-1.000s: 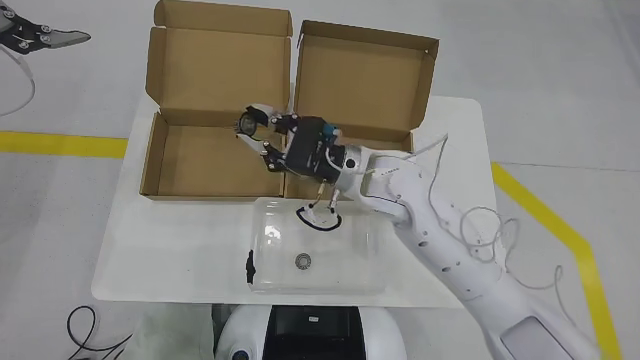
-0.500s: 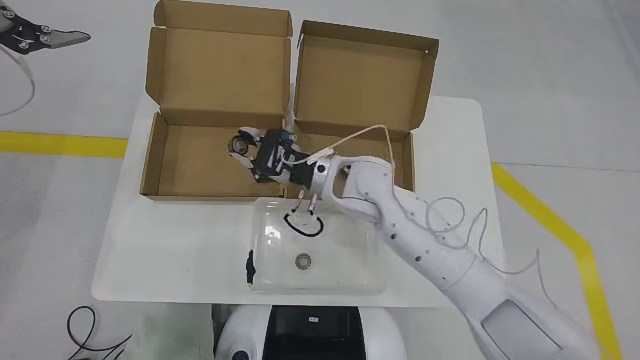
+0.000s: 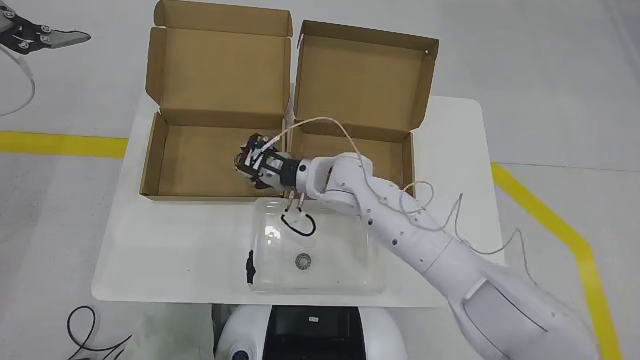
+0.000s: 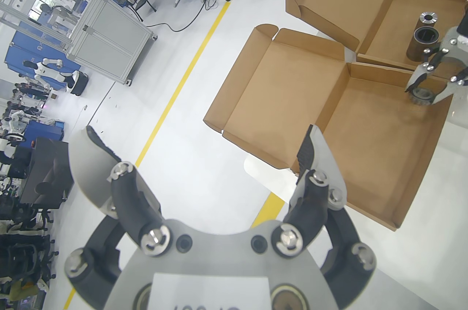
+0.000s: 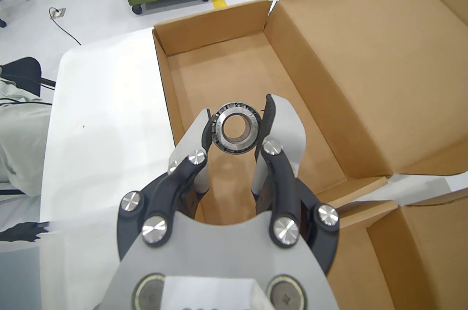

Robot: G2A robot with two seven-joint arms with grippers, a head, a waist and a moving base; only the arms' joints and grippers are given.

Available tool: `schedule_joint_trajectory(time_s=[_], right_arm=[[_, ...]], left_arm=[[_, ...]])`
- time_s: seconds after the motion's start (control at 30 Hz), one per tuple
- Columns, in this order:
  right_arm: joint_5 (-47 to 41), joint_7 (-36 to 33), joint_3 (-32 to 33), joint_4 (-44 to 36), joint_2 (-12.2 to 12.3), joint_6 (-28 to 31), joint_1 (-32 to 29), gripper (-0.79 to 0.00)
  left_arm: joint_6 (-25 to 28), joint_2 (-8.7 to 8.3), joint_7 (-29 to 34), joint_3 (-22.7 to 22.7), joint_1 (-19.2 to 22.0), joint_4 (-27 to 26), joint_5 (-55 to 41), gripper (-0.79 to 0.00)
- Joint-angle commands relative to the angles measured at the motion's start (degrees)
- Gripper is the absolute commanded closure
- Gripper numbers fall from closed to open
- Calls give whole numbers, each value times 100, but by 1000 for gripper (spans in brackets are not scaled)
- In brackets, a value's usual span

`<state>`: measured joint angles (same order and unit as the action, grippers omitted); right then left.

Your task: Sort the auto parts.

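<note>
My right gripper [image 5: 237,119] is shut on a steel roller bearing [image 5: 236,130], with its bore facing the camera. It hangs well above the floor of the left cardboard box [image 3: 190,160], near the wall next to the right cardboard box [image 3: 345,90]. From the left wrist view, the right gripper [image 4: 431,86] holds the bearing [image 4: 422,96] well above the left box's floor [image 4: 380,143]. A silver sleeve [image 4: 427,19] and a dark sleeve [image 4: 422,42] stand in the right box. My left gripper [image 4: 199,139] is open with nothing in it, off the table above the floor at the far left [image 3: 45,36].
A clear plastic tray [image 3: 360,270] sits at the table's front edge. It holds a small bearing [image 3: 302,260] and a black part [image 3: 248,265]. Both box lids stand open at the back.
My right gripper has carried the bearing down and a little to the front, still above the left box. The left arm has not moved.
</note>
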<state>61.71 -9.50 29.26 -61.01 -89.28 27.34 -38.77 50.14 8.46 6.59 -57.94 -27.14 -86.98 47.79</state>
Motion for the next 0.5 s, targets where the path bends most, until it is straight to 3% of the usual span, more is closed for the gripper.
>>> schedule_joint_trajectory(time_s=[0.0, 0.47], right_arm=[[-37, -127, -97, 215, -99, -10, 102, 0], [-259, -630, -497, 1543, -773, 83, 658, 0]], left_arm=[[0, 0, 0, 0, 0, 0, 0, -785], [0, 0, 0, 0, 0, 0, 0, -785]])
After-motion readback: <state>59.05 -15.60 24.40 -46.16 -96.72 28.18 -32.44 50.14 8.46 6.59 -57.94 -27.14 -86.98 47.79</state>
